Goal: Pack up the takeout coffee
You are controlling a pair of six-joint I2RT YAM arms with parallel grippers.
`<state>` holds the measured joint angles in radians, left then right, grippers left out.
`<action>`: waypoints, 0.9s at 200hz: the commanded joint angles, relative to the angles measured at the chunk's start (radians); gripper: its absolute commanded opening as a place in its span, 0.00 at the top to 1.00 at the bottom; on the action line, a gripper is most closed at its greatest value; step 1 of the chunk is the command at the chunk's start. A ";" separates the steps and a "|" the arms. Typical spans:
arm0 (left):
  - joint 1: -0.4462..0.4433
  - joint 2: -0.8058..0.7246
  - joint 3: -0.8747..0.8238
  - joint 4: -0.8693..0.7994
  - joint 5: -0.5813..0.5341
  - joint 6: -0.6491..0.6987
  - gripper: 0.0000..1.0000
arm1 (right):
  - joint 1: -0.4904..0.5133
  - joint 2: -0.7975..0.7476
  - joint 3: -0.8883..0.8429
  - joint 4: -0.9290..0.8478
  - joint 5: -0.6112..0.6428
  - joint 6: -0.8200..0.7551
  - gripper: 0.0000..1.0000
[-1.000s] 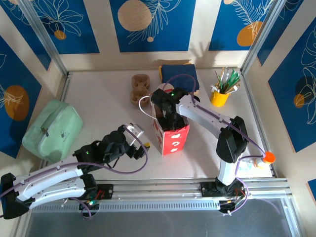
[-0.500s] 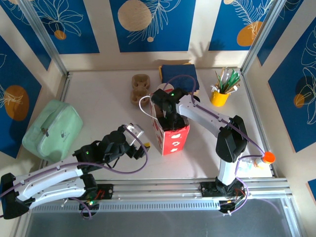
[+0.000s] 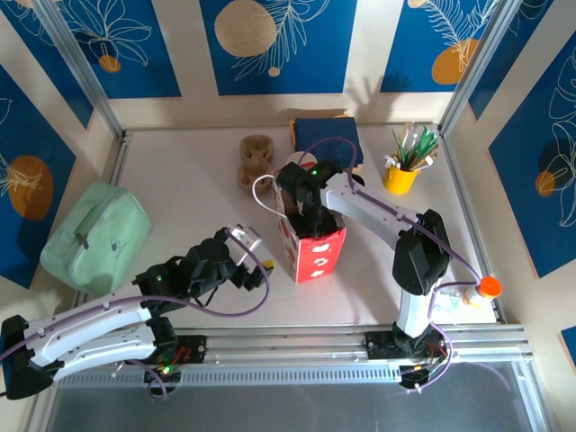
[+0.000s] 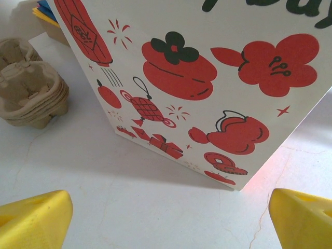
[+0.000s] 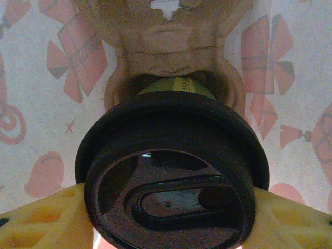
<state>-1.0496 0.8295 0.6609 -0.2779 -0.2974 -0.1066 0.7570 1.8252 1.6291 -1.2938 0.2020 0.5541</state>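
The takeout coffee (image 5: 171,176) fills the right wrist view: a round black lid with a strip of green side (image 5: 179,85) beyond it. My right gripper (image 5: 171,220) is shut on it, one yellow finger (image 5: 41,223) on each side of the lid. Its lower end points into a pocket of a brown cardboard carrier (image 5: 166,36) inside the red-and-white paper bag (image 3: 312,252). From above, my right gripper (image 3: 306,205) reaches down into the bag's open top. My left gripper (image 3: 255,253) stands open just left of the bag (image 4: 207,78), holding nothing.
A stack of cardboard cup carriers (image 3: 255,162) lies behind the bag, with a blue box (image 3: 328,135) beside it. A yellow cup of sticks and straws (image 3: 400,175) stands at the back right. A mint-green pouch (image 3: 94,234) lies at the left.
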 commanded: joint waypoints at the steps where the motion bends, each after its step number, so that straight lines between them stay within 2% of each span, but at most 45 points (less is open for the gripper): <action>1: -0.006 0.010 0.014 -0.004 -0.004 -0.004 0.03 | -0.004 0.034 -0.028 0.007 -0.029 -0.007 0.40; 180: -0.006 0.002 0.014 -0.018 -0.005 -0.013 0.03 | -0.040 0.088 0.034 -0.025 -0.059 -0.041 0.40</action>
<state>-1.0496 0.8474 0.6609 -0.2779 -0.2974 -0.1066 0.7265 1.8599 1.6554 -1.3151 0.1699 0.5278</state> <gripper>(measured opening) 0.969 0.614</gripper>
